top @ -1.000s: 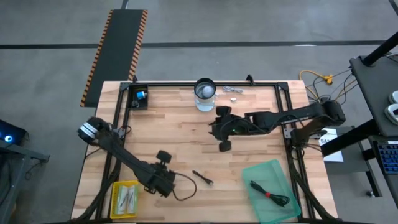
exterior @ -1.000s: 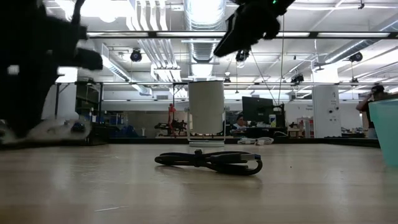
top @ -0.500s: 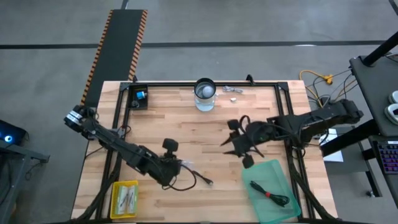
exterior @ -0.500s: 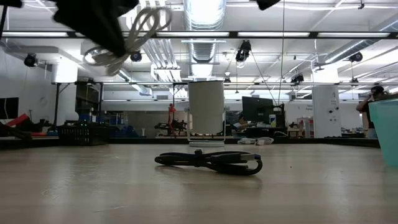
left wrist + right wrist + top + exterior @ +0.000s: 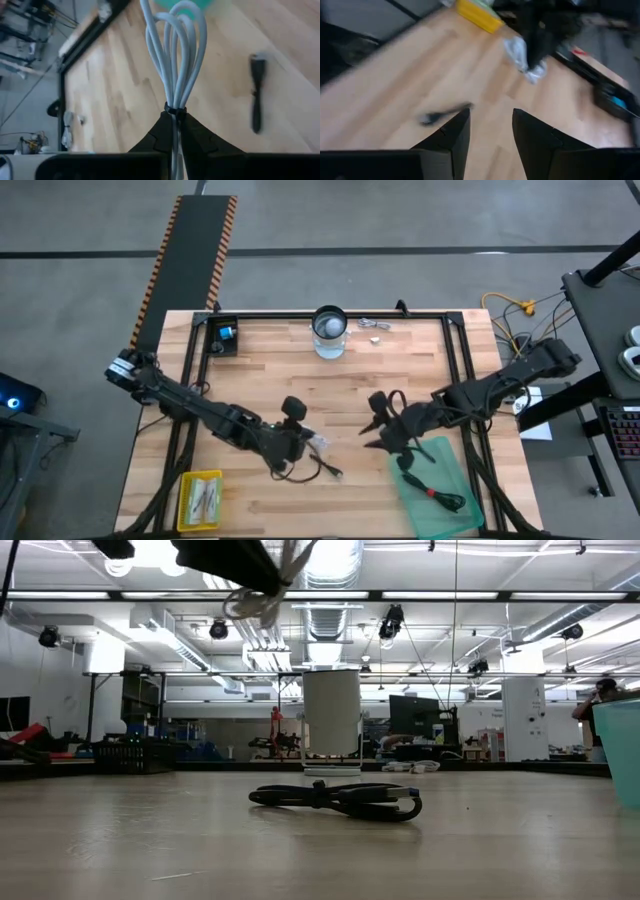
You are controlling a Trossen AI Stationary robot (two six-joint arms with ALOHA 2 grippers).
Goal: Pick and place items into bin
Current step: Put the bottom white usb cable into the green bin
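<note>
White cable (image 5: 175, 55) in left gripper (image 5: 174, 116), apparently airborne.

Two dark arms work here. One green bin (image 5: 437, 492) holds one black cable with a red band (image 5: 432, 491). One white cable (image 5: 175, 47), one bundled black cable, one clear jar (image 5: 329, 331), one yellow tray (image 5: 200, 500) with two white packets (image 5: 203, 499).

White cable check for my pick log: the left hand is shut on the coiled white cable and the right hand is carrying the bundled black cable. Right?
Not quite. The left hand is shut on the white cable, but the right hand carries nothing, as the right wrist view shows; the bundled black cable lies on the table.
</note>
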